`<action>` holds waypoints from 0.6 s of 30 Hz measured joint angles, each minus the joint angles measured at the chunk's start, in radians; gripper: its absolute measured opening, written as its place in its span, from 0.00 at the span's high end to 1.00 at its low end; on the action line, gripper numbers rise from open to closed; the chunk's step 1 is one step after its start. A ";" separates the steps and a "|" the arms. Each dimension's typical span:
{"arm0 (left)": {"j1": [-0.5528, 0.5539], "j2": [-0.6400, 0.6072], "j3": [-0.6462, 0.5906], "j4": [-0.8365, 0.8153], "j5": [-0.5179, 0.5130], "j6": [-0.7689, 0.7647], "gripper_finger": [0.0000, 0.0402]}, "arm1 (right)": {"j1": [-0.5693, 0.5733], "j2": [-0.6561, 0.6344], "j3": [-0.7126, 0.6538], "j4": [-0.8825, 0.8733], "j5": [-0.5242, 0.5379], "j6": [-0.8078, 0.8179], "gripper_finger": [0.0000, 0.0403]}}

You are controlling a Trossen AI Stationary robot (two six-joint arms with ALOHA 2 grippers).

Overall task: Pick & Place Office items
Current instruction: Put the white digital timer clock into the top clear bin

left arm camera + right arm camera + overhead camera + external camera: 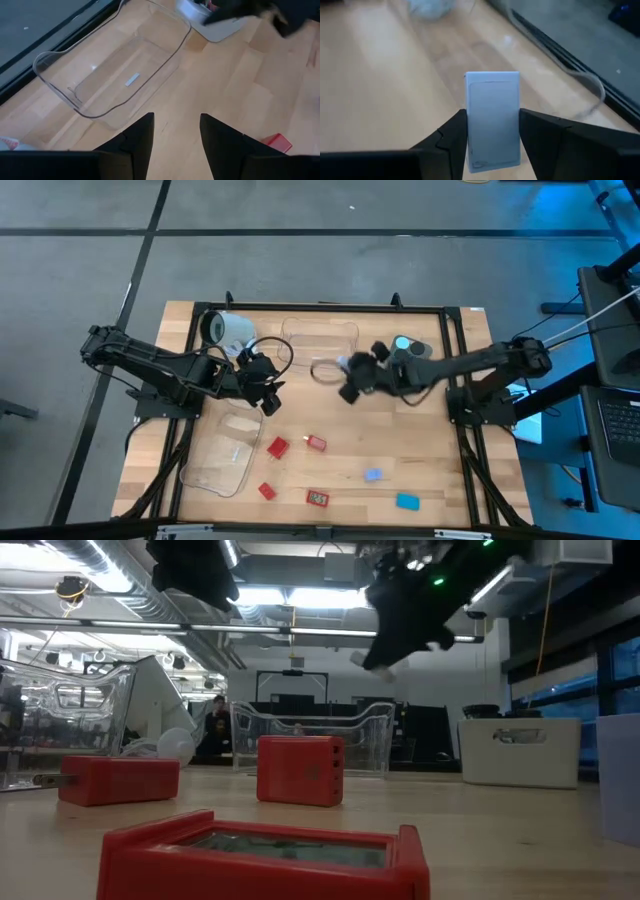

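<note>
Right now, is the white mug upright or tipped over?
Tipped over. From above, the white mug lies on its side at the table's back left, mouth facing the left edge. The low view also shows it lying sideways.

no readable text, labels or numbers anywhere
</note>
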 joint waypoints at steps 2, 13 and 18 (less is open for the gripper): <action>0.000 0.000 0.000 0.000 0.000 0.000 0.61 | -0.057 0.013 0.000 0.065 -0.036 -0.001 0.62; 0.000 0.000 0.000 -0.002 -0.001 0.014 0.61 | -0.228 0.173 0.001 0.344 -0.183 -0.013 0.62; 0.000 0.000 0.000 -0.003 -0.009 0.038 0.61 | -0.261 0.243 0.001 0.422 -0.229 -0.011 0.62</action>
